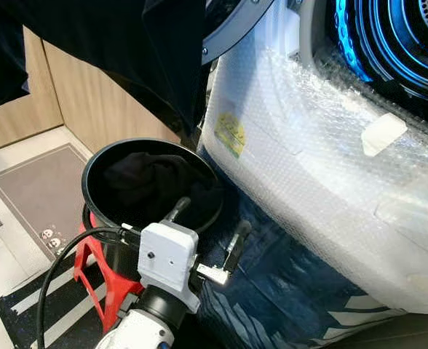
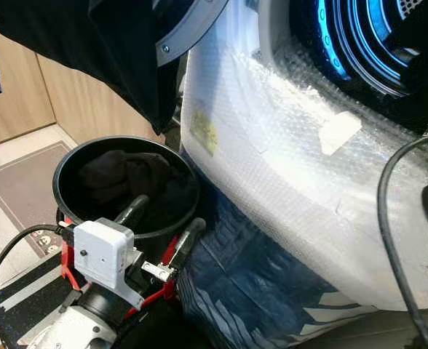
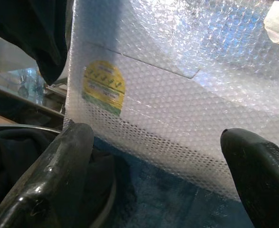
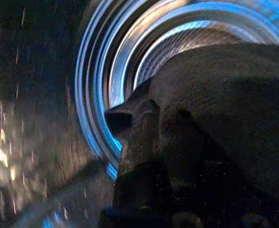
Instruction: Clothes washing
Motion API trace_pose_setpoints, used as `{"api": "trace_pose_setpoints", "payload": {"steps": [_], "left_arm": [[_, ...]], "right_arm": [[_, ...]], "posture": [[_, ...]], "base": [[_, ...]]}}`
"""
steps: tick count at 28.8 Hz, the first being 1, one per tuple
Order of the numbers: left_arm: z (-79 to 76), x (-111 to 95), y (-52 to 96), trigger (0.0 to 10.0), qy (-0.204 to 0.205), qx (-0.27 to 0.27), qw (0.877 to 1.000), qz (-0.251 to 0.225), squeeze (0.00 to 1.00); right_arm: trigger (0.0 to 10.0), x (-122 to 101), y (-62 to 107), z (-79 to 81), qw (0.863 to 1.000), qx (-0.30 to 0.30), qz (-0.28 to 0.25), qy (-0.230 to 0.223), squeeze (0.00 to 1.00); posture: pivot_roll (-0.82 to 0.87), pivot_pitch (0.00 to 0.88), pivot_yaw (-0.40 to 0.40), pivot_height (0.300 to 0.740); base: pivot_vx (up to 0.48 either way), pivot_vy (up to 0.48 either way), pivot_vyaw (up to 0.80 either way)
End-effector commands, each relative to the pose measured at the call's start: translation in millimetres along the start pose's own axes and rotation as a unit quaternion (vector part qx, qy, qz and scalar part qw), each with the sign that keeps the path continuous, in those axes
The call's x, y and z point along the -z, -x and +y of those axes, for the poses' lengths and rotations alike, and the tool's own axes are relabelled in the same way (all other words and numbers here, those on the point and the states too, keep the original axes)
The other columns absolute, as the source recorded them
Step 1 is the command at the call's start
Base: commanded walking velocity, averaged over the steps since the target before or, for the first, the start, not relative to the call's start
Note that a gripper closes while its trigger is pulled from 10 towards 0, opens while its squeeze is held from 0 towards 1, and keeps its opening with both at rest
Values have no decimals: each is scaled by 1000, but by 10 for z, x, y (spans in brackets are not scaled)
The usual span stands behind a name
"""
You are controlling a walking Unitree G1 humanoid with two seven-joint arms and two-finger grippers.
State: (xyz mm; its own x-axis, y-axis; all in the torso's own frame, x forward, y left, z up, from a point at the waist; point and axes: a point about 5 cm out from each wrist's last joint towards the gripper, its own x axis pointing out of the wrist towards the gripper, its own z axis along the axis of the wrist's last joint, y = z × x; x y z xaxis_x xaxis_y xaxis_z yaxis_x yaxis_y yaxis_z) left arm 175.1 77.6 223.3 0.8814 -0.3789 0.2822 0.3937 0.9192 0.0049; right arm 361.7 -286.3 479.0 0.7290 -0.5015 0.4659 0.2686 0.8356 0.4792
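- Bubble-wrapped washer (image 1: 323, 189) beside the black bucket (image 1: 97, 163) of dark clothes (image 1: 145, 185).
- Left gripper (image 1: 208, 227), fingers spread and empty, hangs past the bucket rim; reaching from here could miss the clothes.
- Right gripper (image 4: 144, 156) at the blue-lit drum (image 4: 130, 57): fingers' state unclear, seemingly under dark cloth (image 4: 225, 109), which may snag.

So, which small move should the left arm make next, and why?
Probably lower the left gripper into the black bucket toward the dark clothes. Its jaws stand open with nothing between them, poised at the bucket's rim next to the bubble-wrapped washing machine, and clothes lie in the bucket. The right gripper is already at the blue-lit drum.
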Motion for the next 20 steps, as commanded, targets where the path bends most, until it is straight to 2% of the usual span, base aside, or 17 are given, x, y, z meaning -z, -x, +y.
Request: {"api": "trace_pose_setpoints", "payload": {"steps": [1, 2, 3, 5, 10, 11, 12, 13, 15, 17, 20], "left_arm": [[-39, -73, 23, 10000, 7, 7, 1000, -11, 0], [-37, -71, 22, 10000, 7, 8, 1000, -10, 0], [-37, -71, 22, 10000, 7, 8, 1000, -10, 0], [-48, -71, 14, 10000, 9, 13, 1000, -10, 0], [-42, -70, -4, 10000, 6, 14, 1000, -9, 0], [-39, -70, -8, 10000, 6, 14, 1000, -9, 0], [-36, -68, -8, 10000, 6, 14, 1000, -9, 0], [-34, -68, -6, 10000, 5, 14, 1000, -10, 0], [-30, -64, -18, 10000, 3, 17, 1000, -10, 0], [-27, -62, -28, 10000, 5, 19, 1000, -11, 0], [-17, -54, -48, 10000, 1, 22, 1000, -11, 0]], "right_arm": [[10000, 6, -8, -35, 999, -8, 8, 30, 0], [10000, 115, 7, -6, 997, -25, 35, 63, 0], [10000, 115, 7, -6, 997, -25, 35, 63, 0], [10000, 328, 50, 50, 988, -63, 91, 105, 0], [10000, 460, 88, 90, 976, -113, 133, 131, 0], [10000, 471, 91, 84, 976, -112, 139, 126, 580], [10000, 478, 93, 80, 976, -111, 143, 120, 580], [10000, 493, 95, 67, 974, -112, 149, 130, 1000], [10000, 502, 94, 20, 968, -122, 159, 149, 1000], [10000, 504, 94, -9, 967, -126, 166, 149, 1000], [10000, 564, 100, -95, 960, -121, 167, 189, 1000]], "posture": [[89, 227, -270, 740], [85, 227, -270, 740], [85, 227, -270, 740], [80, 224, -265, 740], [74, 221, -262, 740], [74, 219, -261, 740], [73, 217, -260, 740], [69, 213, -259, 740], [66, 210, -256, 740], [62, 205, -252, 740], [55, 199, -247, 740]], "base": [[0, 0, 0], [0, 0, 0], [0, 0, 0], [0, 0, 0], [0, 0, 0], [0, 0, 0], [0, 0, 0], [0, 0, 0], [0, 0, 0], [0, 0, 0], [0, 0, 0]]}}
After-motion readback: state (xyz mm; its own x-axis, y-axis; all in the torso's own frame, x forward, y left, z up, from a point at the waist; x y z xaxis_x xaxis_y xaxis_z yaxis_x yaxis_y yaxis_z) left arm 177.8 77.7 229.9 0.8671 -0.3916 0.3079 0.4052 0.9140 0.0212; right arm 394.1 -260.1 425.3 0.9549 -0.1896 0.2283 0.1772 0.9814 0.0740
